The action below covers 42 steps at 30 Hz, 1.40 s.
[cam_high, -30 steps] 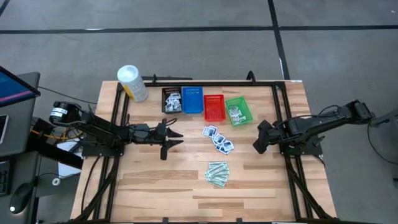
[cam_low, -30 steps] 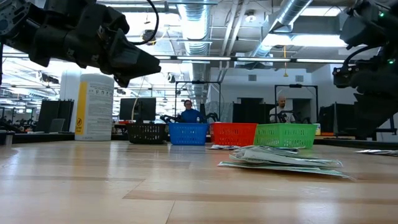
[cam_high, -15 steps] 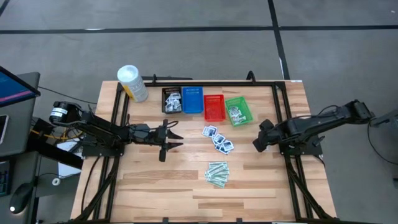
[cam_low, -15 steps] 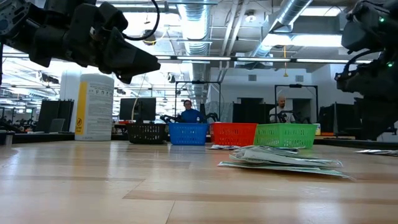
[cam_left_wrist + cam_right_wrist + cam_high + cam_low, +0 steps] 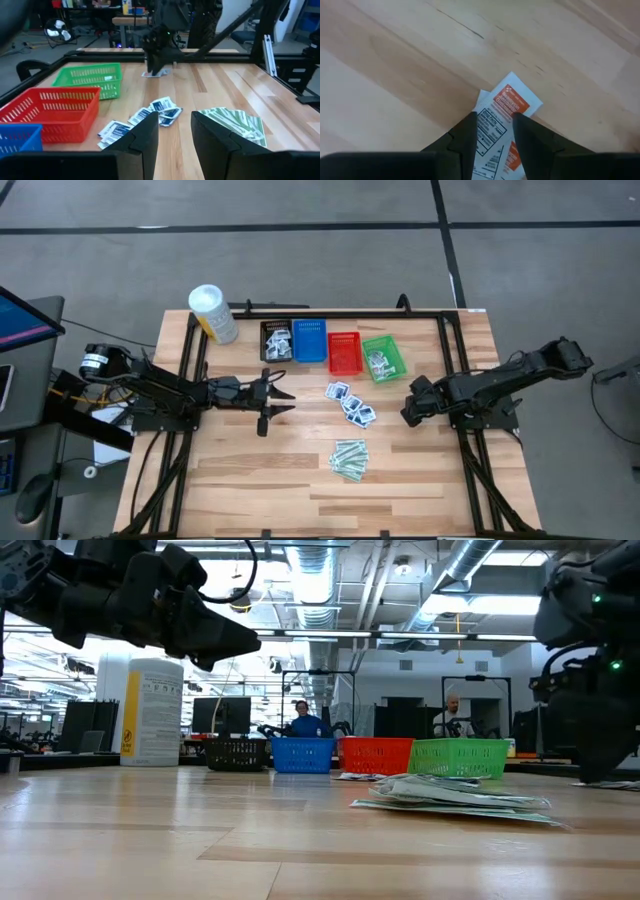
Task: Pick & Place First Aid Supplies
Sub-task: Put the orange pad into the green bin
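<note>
Two white packets with red print [image 5: 512, 102] lie flat on the wooden table at its right side, one overlapping the other. My right gripper [image 5: 492, 120] points steeply down over them, open, one finger on either side of the overlapping packets. From across the table it [image 5: 159, 65] shows just above them [image 5: 156, 74]. Several white packets with blue print [image 5: 350, 404] lie mid-table. A heap of pale-green strips [image 5: 350, 458] lies nearer the front. My left gripper [image 5: 283, 397] hovers level at mid-left, open and holding nothing. My right gripper comes at the red-print packets from above, its fingertips [image 5: 470, 125] close over the upper packet; whether they touch it I cannot tell. The packets lie flat on the table.
A row of black [image 5: 276, 340], blue [image 5: 309, 340], red [image 5: 345, 353] and green [image 5: 382, 357] baskets stands at the back, with packets in the black and green ones. A white tub [image 5: 212, 313] stands at the back left. Bare wood lies in front of the strips.
My right gripper has sunk toward the table and shifted a little toward the table's left, coming down over the red-print packets with its gap unchanged. My left gripper has rolled slightly in place.
</note>
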Motion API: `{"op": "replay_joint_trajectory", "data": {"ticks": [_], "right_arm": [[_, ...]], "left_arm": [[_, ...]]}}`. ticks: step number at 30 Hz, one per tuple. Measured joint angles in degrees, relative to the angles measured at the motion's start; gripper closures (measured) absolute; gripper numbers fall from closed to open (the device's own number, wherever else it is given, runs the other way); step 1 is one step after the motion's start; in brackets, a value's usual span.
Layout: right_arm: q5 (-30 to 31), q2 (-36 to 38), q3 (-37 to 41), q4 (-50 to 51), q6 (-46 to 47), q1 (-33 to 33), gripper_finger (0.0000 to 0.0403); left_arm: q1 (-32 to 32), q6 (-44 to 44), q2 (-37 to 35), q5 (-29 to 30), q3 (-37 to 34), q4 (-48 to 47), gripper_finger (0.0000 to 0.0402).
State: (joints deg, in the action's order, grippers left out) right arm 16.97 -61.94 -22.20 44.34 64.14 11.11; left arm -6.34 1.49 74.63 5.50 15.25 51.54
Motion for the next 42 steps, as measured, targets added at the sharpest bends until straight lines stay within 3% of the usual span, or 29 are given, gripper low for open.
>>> {"op": "replay_joint_trajectory", "data": {"ticks": [9, 17, 38, 42], "right_arm": [[0.22, -7.8, -0.39, -1.73, -0.02, 0.01, 0.0253], [0.69, -8.54, -0.29, -2.88, -0.1, 0.01, 0.0229], [-1.75, -7.51, -0.14, -3.83, -0.4, -0.02, 0.0392], [-2.67, -7.63, -2.04, -1.18, -1.73, 0.01, 0.0398]], "left_arm": [[0.1, -0.19, 0.0, 0.01, 0.0, -0.01, 0.0286], [0.1, -0.21, 0.0, 0.0, 0.0, -0.01, 0.0286], [0.1, -0.21, 0.0, 0.0, 0.0, -0.02, 0.0286], [0.07, -0.21, 0.0, 0.02, 0.0, -0.01, 0.0286]]}}
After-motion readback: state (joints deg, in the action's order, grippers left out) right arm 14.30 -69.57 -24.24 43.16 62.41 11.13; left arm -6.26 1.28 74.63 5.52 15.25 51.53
